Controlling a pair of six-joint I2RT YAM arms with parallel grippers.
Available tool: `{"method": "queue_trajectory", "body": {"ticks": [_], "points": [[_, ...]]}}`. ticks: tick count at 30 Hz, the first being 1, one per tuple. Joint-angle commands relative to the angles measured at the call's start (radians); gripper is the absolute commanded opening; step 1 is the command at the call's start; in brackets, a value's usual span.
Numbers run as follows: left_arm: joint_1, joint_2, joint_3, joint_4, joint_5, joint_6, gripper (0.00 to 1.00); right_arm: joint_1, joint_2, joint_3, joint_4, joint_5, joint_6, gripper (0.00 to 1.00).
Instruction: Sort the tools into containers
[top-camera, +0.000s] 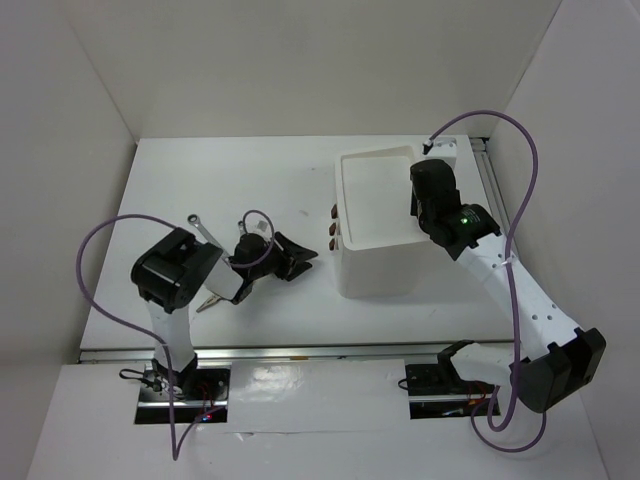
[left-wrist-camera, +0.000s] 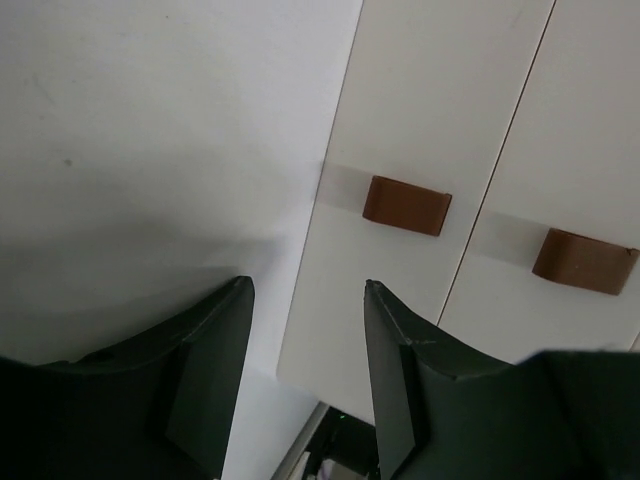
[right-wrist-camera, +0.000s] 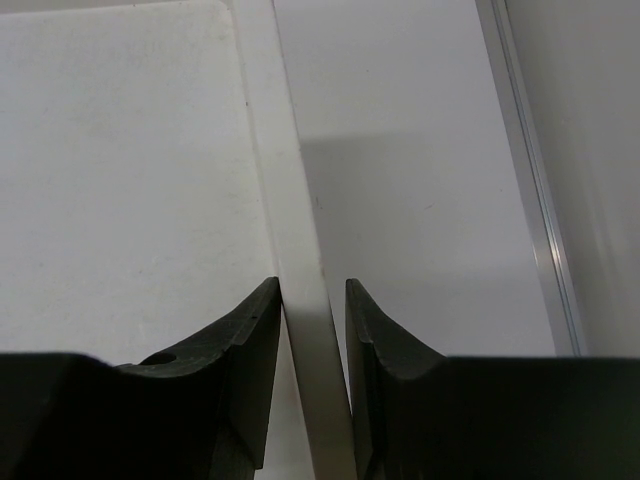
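Note:
The white box unit (top-camera: 380, 262) stands right of centre, with its shallow top tray (top-camera: 375, 195) bare. Its drawer fronts face left, with red-brown handles (top-camera: 333, 228). My left gripper (top-camera: 300, 255) is open and empty just left of the drawers. In the left wrist view its jaws (left-wrist-camera: 308, 283) frame a drawer front, with two handles (left-wrist-camera: 405, 205) ahead. My right gripper (top-camera: 420, 195) is shut on the tray's right rim (right-wrist-camera: 300, 230), one finger on each side (right-wrist-camera: 311, 282). A silver wrench (top-camera: 203, 226) lies partly under the left arm. The other tools are mostly hidden.
A thin tool tip (top-camera: 207, 303) sticks out from under the left arm near the table's front edge. White walls enclose the table on the left, back and right. A metal rail (right-wrist-camera: 530, 190) runs along the table's right side.

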Motion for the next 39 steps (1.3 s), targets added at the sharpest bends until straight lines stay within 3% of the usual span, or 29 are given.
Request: {"method": "queue_trajectory", "body": {"ticks": [1, 12, 17, 29, 32, 35, 39], "points": [[-0.024, 0.096, 0.007, 0.312, 0.0, -0.145, 0.6, -0.012, -0.03, 0.005, 0.02, 0.088, 0.025, 0.06], [-0.062, 0.338, 0.184, 0.523, -0.012, -0.258, 0.6, -0.022, -0.078, -0.026, 0.02, 0.079, 0.025, 0.03], [-0.092, 0.399, 0.249, 0.535, -0.003, -0.28, 0.6, -0.022, -0.078, -0.026, 0.02, 0.088, 0.025, 0.05], [-0.101, 0.409, 0.204, 0.601, -0.003, -0.321, 0.53, -0.022, -0.078, -0.026, 0.02, 0.079, 0.025, 0.06], [-0.101, 0.409, 0.177, 0.635, 0.006, -0.332, 0.48, -0.022, -0.069, -0.016, 0.011, 0.07, 0.025, 0.06], [-0.101, 0.409, 0.158, 0.672, 0.006, -0.35, 0.36, -0.022, -0.069, -0.016, 0.011, 0.07, 0.025, 0.06], [-0.101, 0.399, 0.149, 0.689, 0.015, -0.35, 0.41, -0.022, -0.069, -0.007, 0.011, 0.06, 0.025, 0.06]]}}
